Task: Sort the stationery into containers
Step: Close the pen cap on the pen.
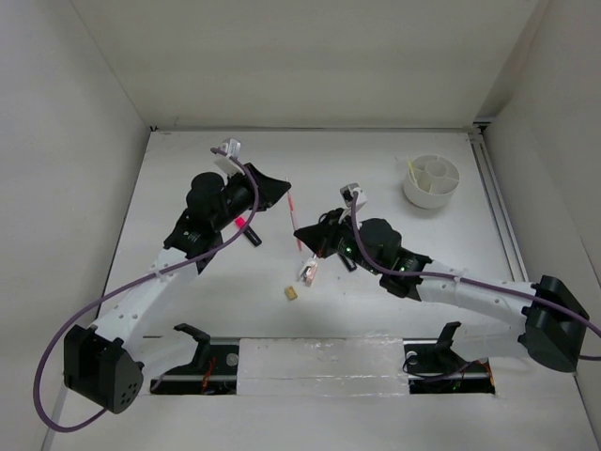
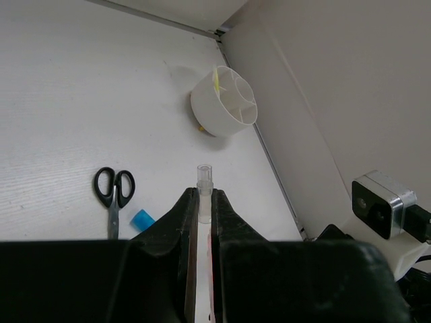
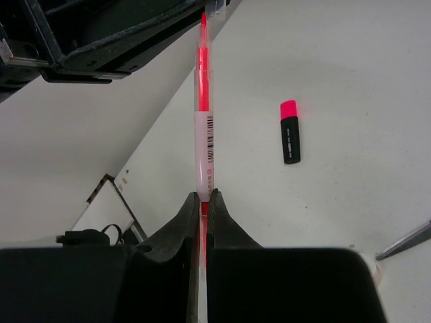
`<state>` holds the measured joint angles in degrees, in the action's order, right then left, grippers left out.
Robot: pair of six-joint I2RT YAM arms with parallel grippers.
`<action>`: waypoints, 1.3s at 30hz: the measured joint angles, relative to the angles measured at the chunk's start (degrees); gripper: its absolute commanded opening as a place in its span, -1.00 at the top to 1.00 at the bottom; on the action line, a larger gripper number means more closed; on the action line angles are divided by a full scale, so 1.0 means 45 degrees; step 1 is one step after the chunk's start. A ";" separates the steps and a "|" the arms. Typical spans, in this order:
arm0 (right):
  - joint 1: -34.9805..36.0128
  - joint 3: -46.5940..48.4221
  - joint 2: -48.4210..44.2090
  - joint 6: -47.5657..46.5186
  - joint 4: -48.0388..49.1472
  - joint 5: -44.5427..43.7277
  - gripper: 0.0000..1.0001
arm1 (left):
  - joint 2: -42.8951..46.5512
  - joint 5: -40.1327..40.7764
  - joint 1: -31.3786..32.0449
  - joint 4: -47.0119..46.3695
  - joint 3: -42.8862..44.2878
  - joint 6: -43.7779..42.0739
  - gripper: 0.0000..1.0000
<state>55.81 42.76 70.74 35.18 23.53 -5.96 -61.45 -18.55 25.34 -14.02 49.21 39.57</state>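
Note:
My right gripper [image 3: 204, 195] [image 1: 300, 233] is shut on the lower end of the thin red pen [image 3: 203, 108] [image 1: 296, 218]. The pen's bare red tip points up at the left gripper's underside. My left gripper [image 2: 204, 196] [image 1: 280, 186] is shut on a short clear tube [image 2: 204, 176] that looks like the pen's cap. The round white tub [image 1: 432, 180] [image 2: 224, 102] stands at the far right with a pale yellow stick [image 1: 413, 171] in it. Black-handled scissors [image 2: 113, 195] and a blue cap [image 2: 141, 219] lie under the right arm. A pink-capped black marker [image 3: 290, 131] [image 1: 246, 227] lies near the left arm.
Two small erasers lie near the table's middle front: a tan one [image 1: 292, 293] and a pale one [image 1: 309, 272]. White walls close in the table on the left, back and right. A metal rail [image 1: 495, 202] runs along the right edge beside the tub.

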 measured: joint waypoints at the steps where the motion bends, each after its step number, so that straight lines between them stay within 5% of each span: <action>1: 0.0000 0.0000 0.0015 0.0000 0.0024 0.0058 1.00 | 0.0053 0.0117 0.0000 0.0029 0.0000 0.0034 1.00; 39: 0.0000 0.0194 0.0228 0.0005 0.0112 0.0092 1.00 | 0.0534 0.0699 0.0000 -0.0044 -0.0223 0.0233 1.00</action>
<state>55.81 43.64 71.77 35.20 24.03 -5.54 -59.05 -15.40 25.34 -14.22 48.21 40.62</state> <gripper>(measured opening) 0.046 0.033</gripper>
